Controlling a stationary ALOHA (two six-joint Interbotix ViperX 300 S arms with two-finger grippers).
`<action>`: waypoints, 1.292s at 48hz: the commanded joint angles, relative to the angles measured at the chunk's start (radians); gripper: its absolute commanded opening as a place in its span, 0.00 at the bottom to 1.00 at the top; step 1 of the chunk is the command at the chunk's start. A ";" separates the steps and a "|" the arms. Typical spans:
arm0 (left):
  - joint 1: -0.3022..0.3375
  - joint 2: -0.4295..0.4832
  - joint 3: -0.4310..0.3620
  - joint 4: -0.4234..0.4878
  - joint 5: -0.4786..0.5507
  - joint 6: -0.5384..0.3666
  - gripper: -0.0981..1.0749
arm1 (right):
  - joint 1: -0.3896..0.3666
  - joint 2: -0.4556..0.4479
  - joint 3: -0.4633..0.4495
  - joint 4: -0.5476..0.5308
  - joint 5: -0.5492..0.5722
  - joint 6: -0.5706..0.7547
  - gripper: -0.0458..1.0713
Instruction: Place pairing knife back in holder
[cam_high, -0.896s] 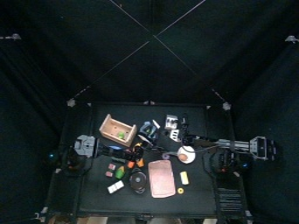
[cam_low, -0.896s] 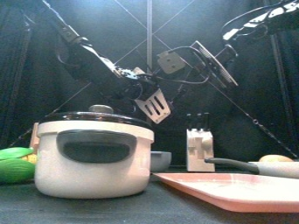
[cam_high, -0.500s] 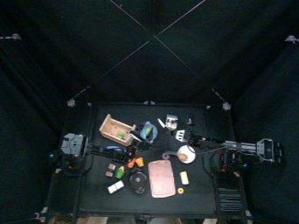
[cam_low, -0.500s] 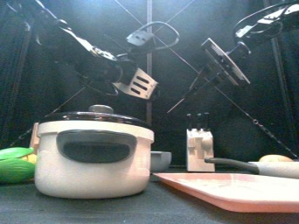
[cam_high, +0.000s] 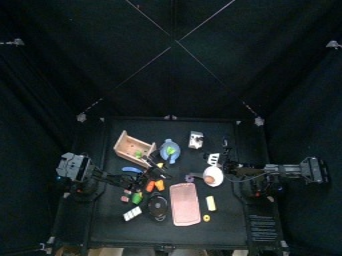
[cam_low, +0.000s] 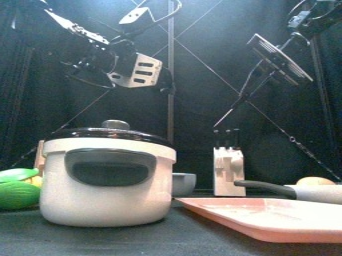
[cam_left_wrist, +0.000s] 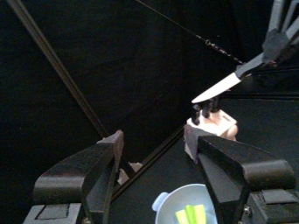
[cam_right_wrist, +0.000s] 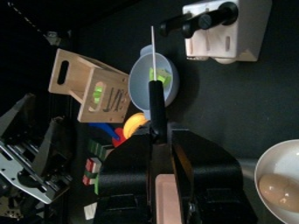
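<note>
Where the top view looks down, the holder (cam_high: 197, 139) stands near the table's (cam_high: 227, 232) far edge, apart from the white bowl (cam_high: 213, 176). At table height, the holder (cam_low: 229, 171) sits to the right of the white cooker (cam_low: 107, 180). From the left wrist, the left gripper (cam_left_wrist: 156, 164) has its jaws apart and holds nothing. From the right wrist, the right gripper (cam_right_wrist: 163, 156) is clamped on the knife (cam_right_wrist: 155, 77), its blade pointing past the holder (cam_right_wrist: 225, 29).
</note>
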 joint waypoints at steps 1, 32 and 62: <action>-0.008 -0.038 0.008 -0.009 0.000 -0.052 0.87 | 0.014 -0.009 -0.018 0.020 0.018 -0.023 0.40; 0.003 -0.242 0.193 0.202 0.359 -0.264 0.87 | -0.038 -0.008 -0.109 0.259 0.199 -0.370 0.40; 0.071 -0.376 0.334 0.565 0.454 -0.640 0.87 | -0.161 0.061 -0.196 0.442 0.339 -0.637 0.40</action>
